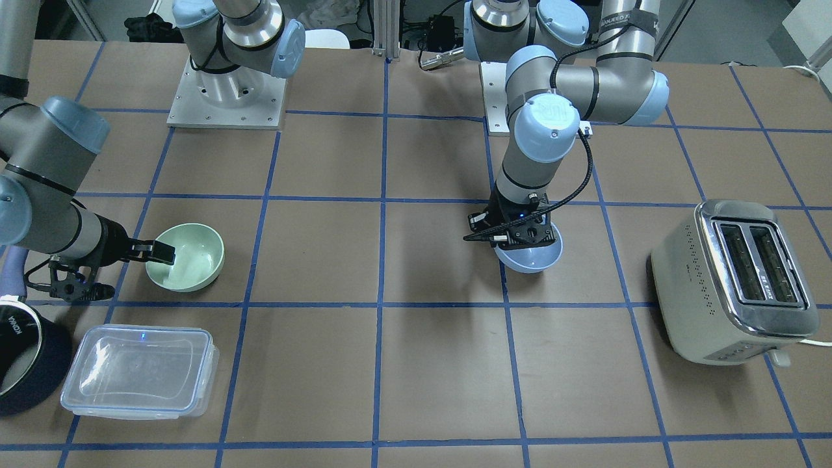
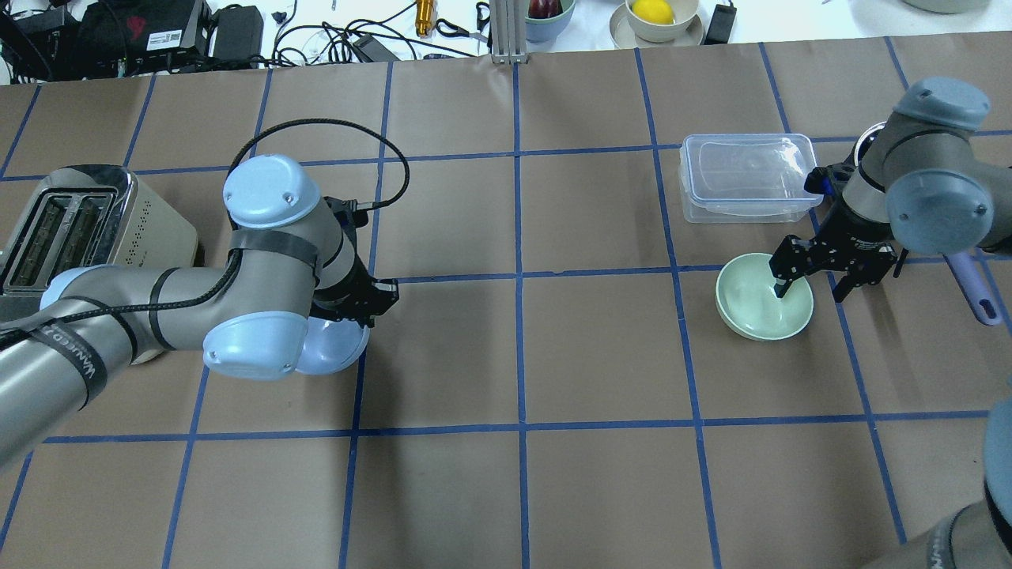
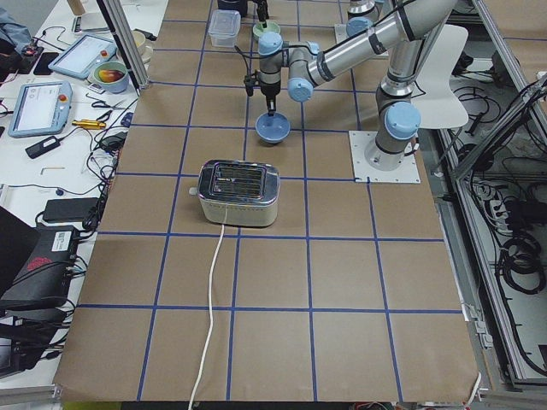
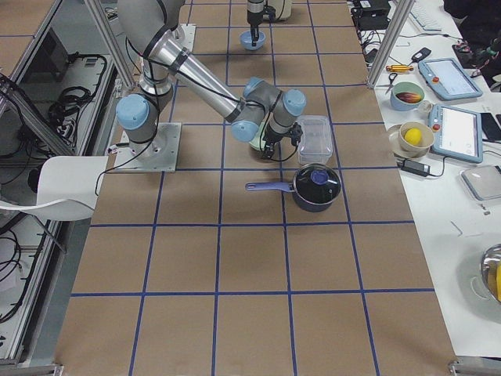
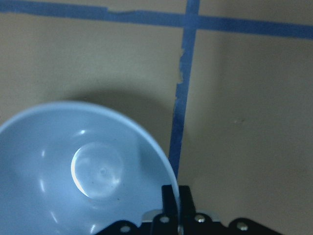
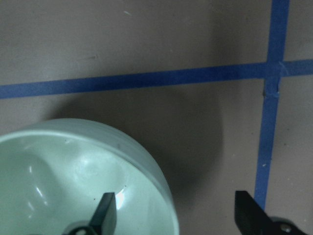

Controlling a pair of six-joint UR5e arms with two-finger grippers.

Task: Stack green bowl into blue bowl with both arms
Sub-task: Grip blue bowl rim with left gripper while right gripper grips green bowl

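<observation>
Pale plastic: the green bowl (image 1: pixel 186 258) and the blue bowl (image 1: pixel 530 259) look light, stiff and smooth, so probably slippery on the curved wall. The thin rim is the sensible hold, with one finger inside and one outside.
Robot's right: the green bowl sits upright on the worktop (image 1: pixel 442 364), just beside a clear lidded container (image 1: pixel 140 377) and near a navy saucepan (image 4: pixel 317 188).
Robot's left: the blue bowl is well apart from it, near a toaster (image 1: pixel 734 279). Whether its base has left the worktop cannot be told.
Grip, left: the left gripper (image 5: pixel 177 192) is pinched onto the blue bowl's rim.
Grip, right: the right gripper (image 2: pixel 809 291) straddles the green bowl's rim with its jaws spread, one finger inside, not yet closed.
Surface: brown paper gridded with blue tape, flat and matte.
Room: a lab with side benches carrying cables, tablets and dishes of fruit.
</observation>
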